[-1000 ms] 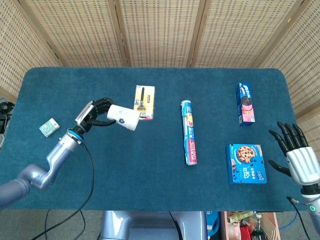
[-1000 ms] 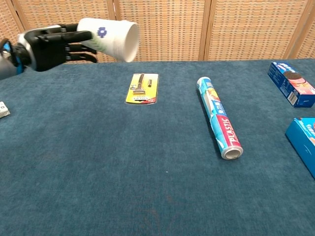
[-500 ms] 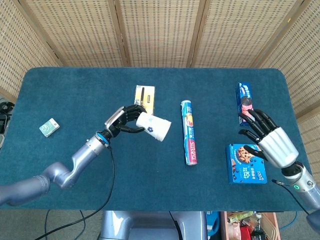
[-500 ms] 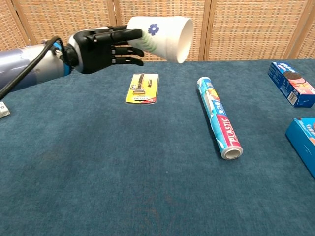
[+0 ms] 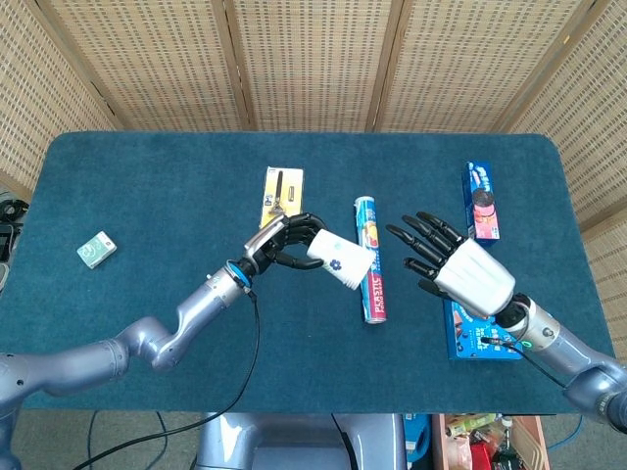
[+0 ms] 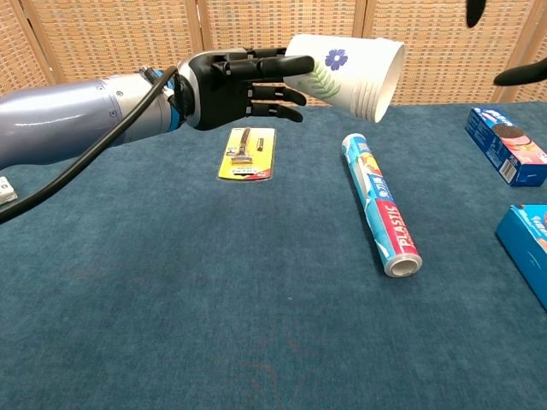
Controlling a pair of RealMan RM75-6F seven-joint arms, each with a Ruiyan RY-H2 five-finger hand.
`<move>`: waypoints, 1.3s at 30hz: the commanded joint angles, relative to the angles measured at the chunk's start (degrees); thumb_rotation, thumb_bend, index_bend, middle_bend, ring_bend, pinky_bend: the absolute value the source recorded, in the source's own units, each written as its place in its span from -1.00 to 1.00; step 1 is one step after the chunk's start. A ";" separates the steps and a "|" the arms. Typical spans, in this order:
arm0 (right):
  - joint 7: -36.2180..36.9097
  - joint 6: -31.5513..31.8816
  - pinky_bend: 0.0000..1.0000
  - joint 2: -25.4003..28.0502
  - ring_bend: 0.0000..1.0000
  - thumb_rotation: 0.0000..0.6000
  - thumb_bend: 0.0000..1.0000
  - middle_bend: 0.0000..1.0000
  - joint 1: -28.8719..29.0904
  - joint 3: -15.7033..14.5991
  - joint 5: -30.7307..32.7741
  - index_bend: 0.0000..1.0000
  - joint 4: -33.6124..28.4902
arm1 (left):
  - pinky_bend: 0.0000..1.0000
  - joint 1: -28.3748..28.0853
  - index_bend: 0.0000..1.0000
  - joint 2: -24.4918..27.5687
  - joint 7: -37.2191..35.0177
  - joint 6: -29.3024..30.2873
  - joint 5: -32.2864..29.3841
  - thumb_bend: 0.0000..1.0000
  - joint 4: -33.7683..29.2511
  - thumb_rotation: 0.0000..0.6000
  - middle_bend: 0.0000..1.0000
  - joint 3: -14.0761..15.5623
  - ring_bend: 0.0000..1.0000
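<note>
Over the dark blue carpety table (image 5: pixel 147 186), with woven rattan screens (image 5: pixel 313 59) closing off the back, the left hand (image 5: pixel 279 242) has its fingers wrapped round a stack of white paper cups (image 5: pixel 340 262) with a little blue flower print, held on its side up in the air with the open mouth facing the right hand. Taking the plastic wrap roll (image 5: pixel 370 258) as the landmark: it's one long skinny tube lying in the middle of the felt, and the stack hangs just left of it, overlapping its edge in the head view. The right hand (image 5: pixel 453 262) sits just right of the roll, fingers spread wide, holding nothing, palm toward the stack. One razor on a yellow card (image 5: pixel 282 196) lies left of the roll, further back. Two blue cookie boxes: a slim one (image 5: pixel 480 201) far right of the roll, a squarer one (image 5: pixel 485 333) right of it and nearer, partly under the right arm. One small green and white packet (image 5: pixel 96 249) lies way off to the roll's left.
</note>
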 commanded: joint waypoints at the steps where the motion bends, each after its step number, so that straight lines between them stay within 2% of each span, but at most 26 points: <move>1: -1.15 -0.99 -0.54 -1.27 -0.76 1.00 -0.61 -0.75 1.01 -0.39 0.19 0.02 -0.40 | -0.13 0.22 0.15 -0.02 0.20 -0.41 -0.41 -0.65 -0.43 1.00 0.04 -0.23 -0.05; 21: -4.18 -3.72 -0.54 -4.66 -0.76 1.00 -0.44 -0.76 5.76 -0.02 1.28 0.10 -3.29 | -0.13 0.83 0.15 -0.98 -0.18 -1.28 0.24 -0.65 -0.66 1.00 0.04 -0.76 -0.04; 26: -4.76 -5.20 -0.53 -5.47 -0.76 1.00 -0.29 -0.77 6.93 0.28 2.32 0.12 -3.76 | -0.13 0.87 0.15 -1.08 -0.41 -1.71 0.00 -0.65 -1.17 1.00 0.04 -1.11 -0.05; 30: -4.92 -5.54 -0.52 -6.12 -0.76 1.00 -0.05 -0.77 7.38 0.07 2.74 0.15 -3.56 | -0.13 0.74 0.15 -1.46 -0.20 -2.12 -0.21 -0.65 -1.06 1.00 0.04 -1.35 -0.04; 33: -5.06 -5.25 -0.52 -6.22 -0.76 1.00 0.06 -0.77 7.48 -0.21 2.70 0.15 -3.42 | -0.13 0.71 0.15 -1.60 -0.16 -2.37 -0.29 -0.65 -0.89 1.00 0.04 -1.52 -0.05; 39: -4.97 -4.39 -0.52 -6.56 -0.76 1.00 0.08 -0.77 7.58 -0.80 2.57 0.15 -2.55 | -0.13 0.72 0.15 -2.01 -0.28 -2.93 -0.49 -0.65 -0.23 1.00 0.04 -1.78 -0.04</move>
